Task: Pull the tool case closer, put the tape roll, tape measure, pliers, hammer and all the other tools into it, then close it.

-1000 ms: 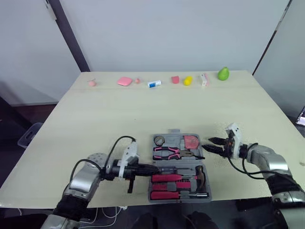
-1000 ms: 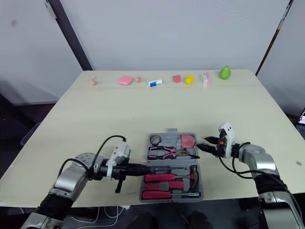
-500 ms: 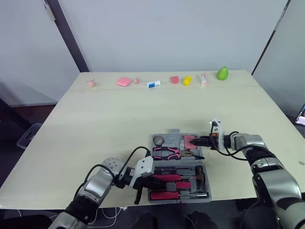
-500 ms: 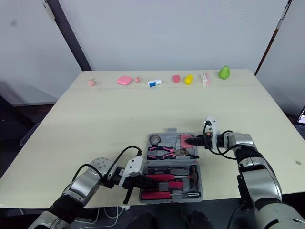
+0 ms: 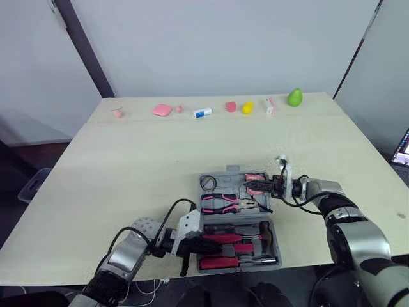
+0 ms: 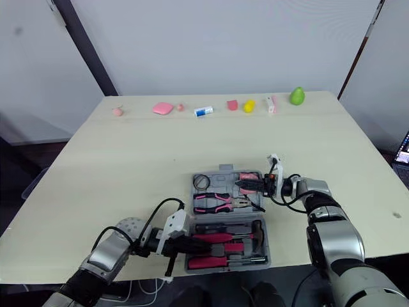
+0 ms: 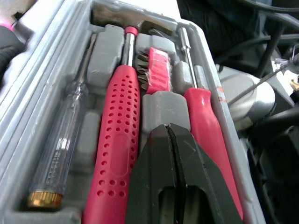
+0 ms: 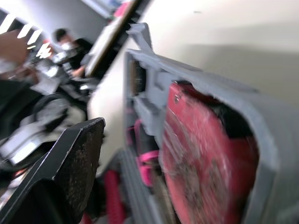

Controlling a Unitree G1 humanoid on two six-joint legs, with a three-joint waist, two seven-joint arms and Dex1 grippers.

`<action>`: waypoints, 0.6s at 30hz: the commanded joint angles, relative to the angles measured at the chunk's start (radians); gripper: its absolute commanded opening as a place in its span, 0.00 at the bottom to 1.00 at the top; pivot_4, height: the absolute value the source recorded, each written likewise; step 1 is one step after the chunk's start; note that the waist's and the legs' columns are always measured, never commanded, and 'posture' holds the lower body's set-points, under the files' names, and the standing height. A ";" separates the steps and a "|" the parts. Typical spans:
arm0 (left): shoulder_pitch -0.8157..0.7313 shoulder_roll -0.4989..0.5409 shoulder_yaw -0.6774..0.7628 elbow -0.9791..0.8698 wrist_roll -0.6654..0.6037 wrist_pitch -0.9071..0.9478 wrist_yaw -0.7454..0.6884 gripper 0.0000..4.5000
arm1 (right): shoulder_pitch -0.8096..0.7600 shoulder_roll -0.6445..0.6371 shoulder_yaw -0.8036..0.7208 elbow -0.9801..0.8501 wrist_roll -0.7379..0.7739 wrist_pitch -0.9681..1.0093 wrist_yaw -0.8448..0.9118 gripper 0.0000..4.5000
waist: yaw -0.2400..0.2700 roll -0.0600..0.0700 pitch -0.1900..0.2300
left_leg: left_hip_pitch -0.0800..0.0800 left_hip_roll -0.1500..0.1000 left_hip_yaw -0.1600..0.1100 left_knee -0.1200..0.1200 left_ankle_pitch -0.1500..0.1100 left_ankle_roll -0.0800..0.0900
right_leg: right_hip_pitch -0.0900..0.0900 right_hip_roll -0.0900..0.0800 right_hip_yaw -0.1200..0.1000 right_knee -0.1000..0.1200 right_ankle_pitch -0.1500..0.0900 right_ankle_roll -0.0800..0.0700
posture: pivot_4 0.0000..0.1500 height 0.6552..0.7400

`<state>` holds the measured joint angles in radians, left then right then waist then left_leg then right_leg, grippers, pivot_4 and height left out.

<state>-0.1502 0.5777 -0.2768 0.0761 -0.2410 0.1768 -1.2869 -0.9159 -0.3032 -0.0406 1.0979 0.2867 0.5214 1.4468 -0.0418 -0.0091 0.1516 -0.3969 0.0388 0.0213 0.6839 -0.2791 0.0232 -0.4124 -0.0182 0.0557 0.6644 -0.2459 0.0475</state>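
Since a second ago the right tool has travelled from beside the tool case to over its far right pocket. The left tool has come down and nearer the front over the near tray.

The tool case lies open and flat on the surface, close to the front edge, between the two arms. Its far half holds the tape roll, the pliers and the red tape measure. The left wrist view gives the near tray in detail. The hammer with its red dotted grip sits between a clear-handled screwdriver and a red-handled screwdriver. The left tool is pressed together just above them, gripping nothing.

The right wrist view shows one finger standing well to the side of the tape measure, so that tool is spread.

Both forearms lie low over the surface, the left reaching in from the front left and the right pointing across from the right side. Small objects line the far edge, a green one among them.
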 commanded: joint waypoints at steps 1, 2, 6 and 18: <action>0.043 0.024 0.098 -0.120 -0.110 0.054 0.011 0.00 | 0.017 -0.042 0.009 -0.172 0.045 0.060 0.128 0.99 | 0.000 0.000 0.000 | 0.000 0.000 0.000 0.000 0.000 0.000 | 0.000 0.000 0.000 0.000 0.000 0.000 | 1.00 1.00; 0.061 0.044 0.125 -0.145 -0.135 0.066 0.001 0.00 | 0.040 -0.055 0.022 -0.245 0.065 0.099 0.149 0.99 | 0.001 0.000 0.001 | -0.001 0.000 -0.001 0.000 0.000 0.000 | -0.001 0.000 -0.001 0.000 0.000 0.000 | 1.00 1.00; 0.150 0.153 0.219 -0.172 -0.167 0.045 -0.044 0.00 | 0.169 -0.119 0.070 -0.563 0.136 0.241 0.168 0.99 | 0.002 0.000 0.001 | -0.001 0.002 -0.002 -0.001 0.000 0.000 | -0.001 -0.001 -0.002 0.000 0.000 0.000 | 1.00 1.00; 0.256 0.261 0.504 -0.053 -0.246 0.019 -0.027 0.00 | 0.703 -0.236 -0.070 -1.269 0.288 0.296 -0.116 0.99 | 0.012 0.000 0.003 | -0.001 0.000 -0.002 -0.004 0.000 0.000 | -0.001 -0.008 -0.007 -0.002 -0.001 0.000 | 1.00 1.00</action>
<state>0.1142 0.8348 0.1915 0.0353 -0.4594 0.2005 -1.3205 -0.2356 -0.5281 -0.0632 -0.0850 0.5610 0.8843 1.3698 -0.0298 -0.0091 0.1544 -0.3980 0.0386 0.0194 0.6804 -0.2792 0.0231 -0.4130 -0.0255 0.0495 0.6622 -0.2473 0.0474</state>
